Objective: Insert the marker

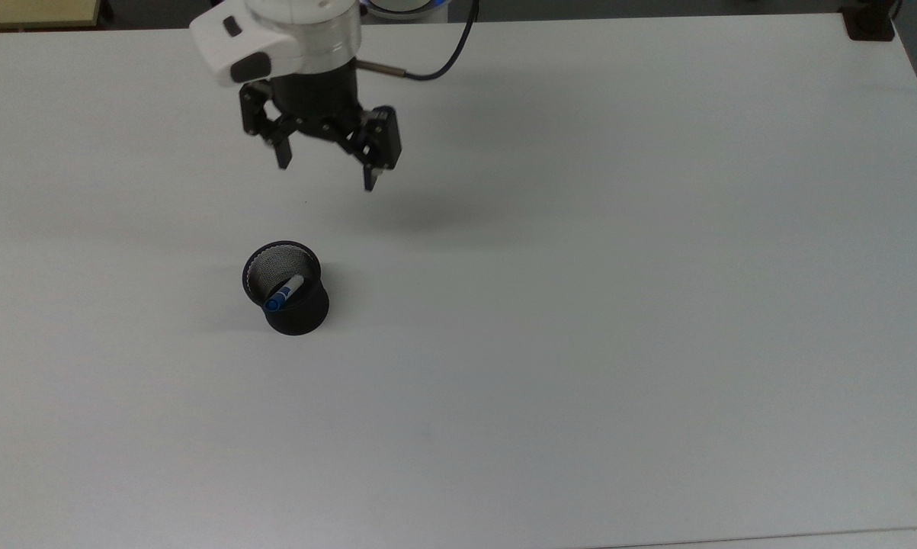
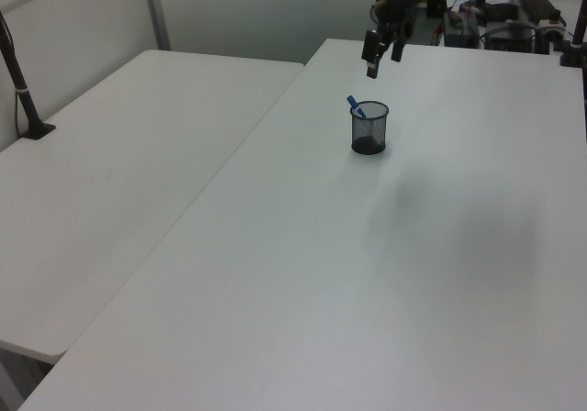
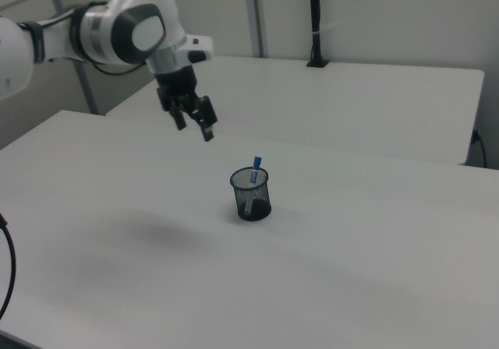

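The slim white-barrelled marker with a blue cap stands tilted inside the black mesh cup — its blue end pokes just above the rim in the left view and the right view. The cup sits on the white table. The black two-finger gripper hangs above the table, well apart from the cup, fingers spread and holding nothing — the marker's lower end seems to rest on the cup's bottom.
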Tool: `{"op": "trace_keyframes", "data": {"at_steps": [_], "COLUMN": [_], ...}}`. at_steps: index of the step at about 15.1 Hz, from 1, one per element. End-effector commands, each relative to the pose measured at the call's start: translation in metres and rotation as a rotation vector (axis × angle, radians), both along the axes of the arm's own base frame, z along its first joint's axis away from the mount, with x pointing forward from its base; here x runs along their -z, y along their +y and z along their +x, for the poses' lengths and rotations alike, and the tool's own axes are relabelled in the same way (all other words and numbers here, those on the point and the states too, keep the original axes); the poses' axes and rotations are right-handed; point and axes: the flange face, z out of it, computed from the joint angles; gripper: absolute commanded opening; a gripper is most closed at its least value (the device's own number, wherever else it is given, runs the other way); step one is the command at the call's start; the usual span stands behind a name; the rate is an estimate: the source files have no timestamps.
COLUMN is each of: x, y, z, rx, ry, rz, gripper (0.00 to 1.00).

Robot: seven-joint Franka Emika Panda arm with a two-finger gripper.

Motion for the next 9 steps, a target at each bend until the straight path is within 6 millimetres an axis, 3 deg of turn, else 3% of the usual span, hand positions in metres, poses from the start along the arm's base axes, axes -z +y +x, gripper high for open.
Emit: {"op": "trace_keyframes", "data": {"at_steps": [1, 5, 9], "x": [-0.03, -0.046, -0.047], "y": [0.01, -0.006, -0.017], "z": [-0.038, -0.057, -0.061], "rx": [-0.112, -0.157, -0.17], "ry": [0.12, 0.161, 0.187], "rz": [0.015, 0.02, 0.065], "gripper": [1.0, 1.0, 1.0]}}
